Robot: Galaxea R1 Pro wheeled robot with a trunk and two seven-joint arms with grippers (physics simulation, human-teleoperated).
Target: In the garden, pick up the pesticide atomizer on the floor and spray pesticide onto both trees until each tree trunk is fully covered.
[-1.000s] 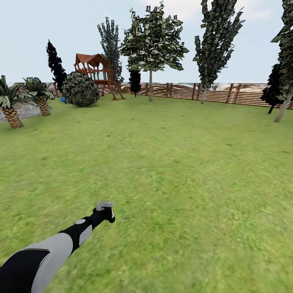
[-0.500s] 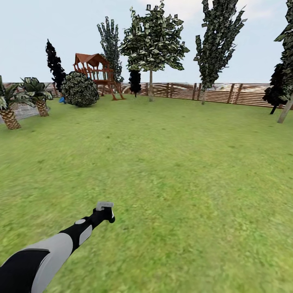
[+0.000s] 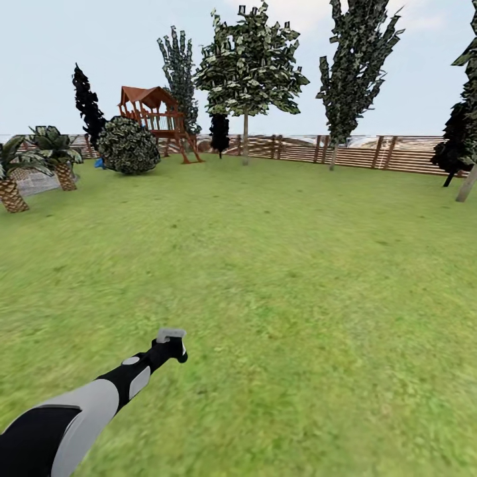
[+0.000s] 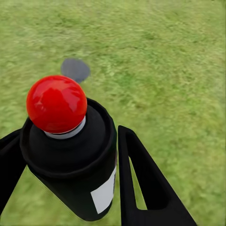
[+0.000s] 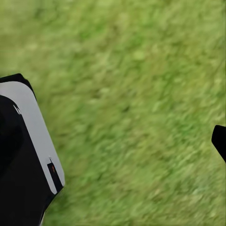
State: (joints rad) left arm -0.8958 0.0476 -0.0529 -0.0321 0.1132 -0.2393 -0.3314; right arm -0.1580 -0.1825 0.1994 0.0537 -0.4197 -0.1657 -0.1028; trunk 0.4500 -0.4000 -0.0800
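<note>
My left gripper (image 3: 172, 346) reaches out low over the lawn, shut on the pesticide atomizer (image 3: 170, 335). In the left wrist view the atomizer (image 4: 75, 155) is a black can with a red ball on top, clamped between the two black fingers (image 4: 141, 174) of the left gripper (image 4: 70, 162). A tree (image 3: 248, 63) with a broad canopy and a thin bare trunk (image 3: 245, 144) stands far ahead by the fence. Another pale trunk (image 3: 466, 185) leans at the right edge. The right gripper's one black fingertip (image 5: 219, 141) hangs over grass, holding nothing.
A brown slat fence (image 3: 371, 154) rings the grass. Far left are a wooden playset (image 3: 154, 116), a round bush (image 3: 129, 146) and two palms (image 3: 59, 156). Tall narrow dark trees (image 3: 354, 66) stand along the fence. A white and black part of the robot (image 5: 23, 160) sits beside the right wrist.
The whole head view has shifted a little: the palms have slid left and the right-edge trunk outward, so the camera has moved. The left arm and atomizer hold the same pose.
</note>
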